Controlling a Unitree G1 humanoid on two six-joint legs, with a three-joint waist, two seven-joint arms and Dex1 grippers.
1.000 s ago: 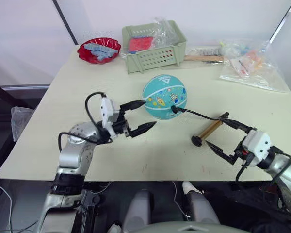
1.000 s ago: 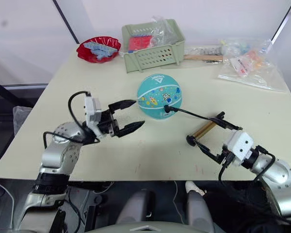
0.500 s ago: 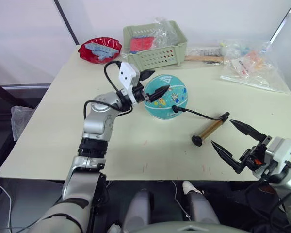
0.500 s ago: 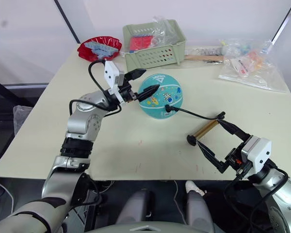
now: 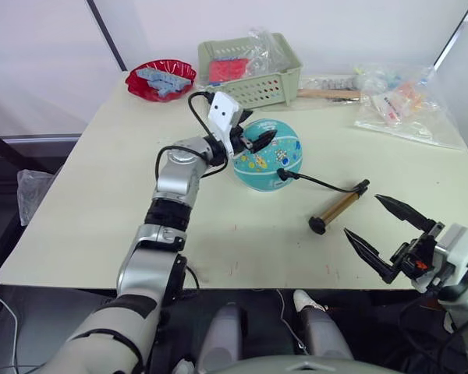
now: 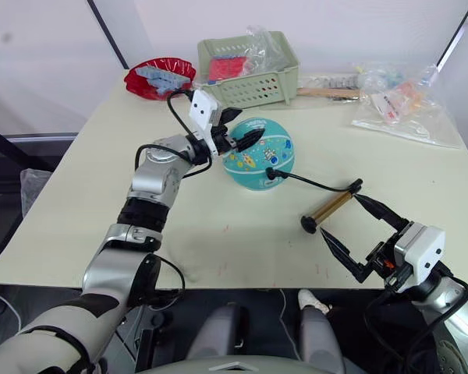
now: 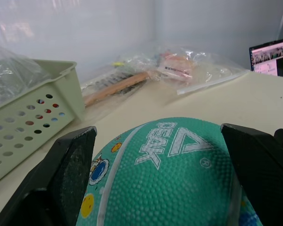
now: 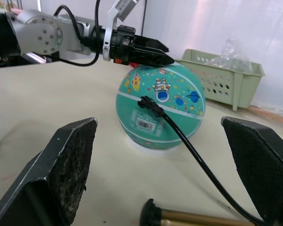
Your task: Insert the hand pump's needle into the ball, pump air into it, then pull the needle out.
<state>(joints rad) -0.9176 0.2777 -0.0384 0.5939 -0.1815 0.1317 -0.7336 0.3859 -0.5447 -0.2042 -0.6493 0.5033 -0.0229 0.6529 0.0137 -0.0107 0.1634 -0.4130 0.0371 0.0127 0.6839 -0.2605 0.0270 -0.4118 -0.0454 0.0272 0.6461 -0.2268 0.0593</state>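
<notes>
Left pincer (image 5: 253, 140) spread wide over top of the ball (image 5: 267, 155), gripping nothing. Right pincer (image 5: 381, 234) open, empty, near the hand pump (image 5: 339, 207) beside the ball. Needle apparently seated already; next, steadying ball, then grasping pump handle.

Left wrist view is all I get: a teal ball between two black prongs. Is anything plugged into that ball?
Observer: Yes. A thin black hose ends in a fitting pressed against the ball, on the side facing the robot. The needle itself is hidden.
Operator: Where does the hose go?
Observer: To a brass-gold hand pump lying flat on the table, to the robot's right of the ball.
Operator: Is anything holding the pump?
Observer: No. The right pincer is open near the table's front edge, apart from the pump. The left pincer straddles the ball's top, open.
</notes>
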